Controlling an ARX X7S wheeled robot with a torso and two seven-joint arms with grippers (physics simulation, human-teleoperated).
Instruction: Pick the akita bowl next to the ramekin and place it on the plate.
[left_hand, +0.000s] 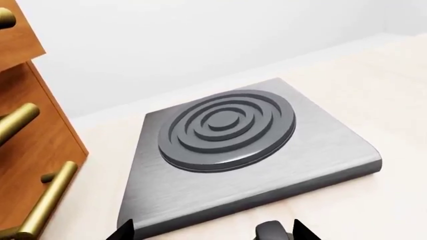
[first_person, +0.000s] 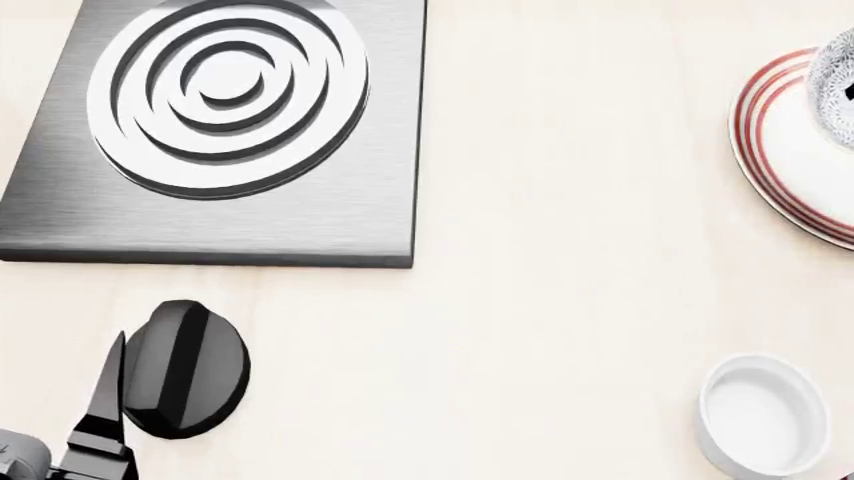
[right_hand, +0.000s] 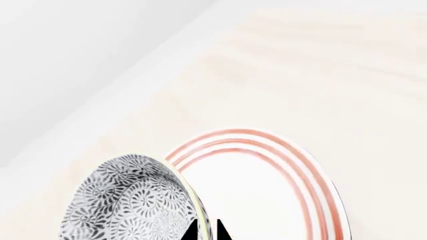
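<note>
The akita bowl (right_hand: 127, 200), white with a grey floral pattern, is at the plate's edge; its rim sits between the two fingertips of my right gripper (right_hand: 205, 232), which is shut on it. The plate (right_hand: 267, 190), white with red rings, lies right beside and under the bowl. I cannot tell whether the bowl touches it. In the head view the bowl (first_person: 841, 70) and plate (first_person: 787, 160) are cut by the right edge. The plain white ramekin (first_person: 763, 415) stands alone at the near right. My left gripper (left_hand: 213, 235) is open and holds nothing, low over the counter.
A grey square burner plate (first_person: 334, 210) with raised rings fills the far left. A black round knob (first_person: 187, 370) lies near my left gripper. Wooden drawers (left_hand: 33, 135) with brass handles show in the left wrist view.
</note>
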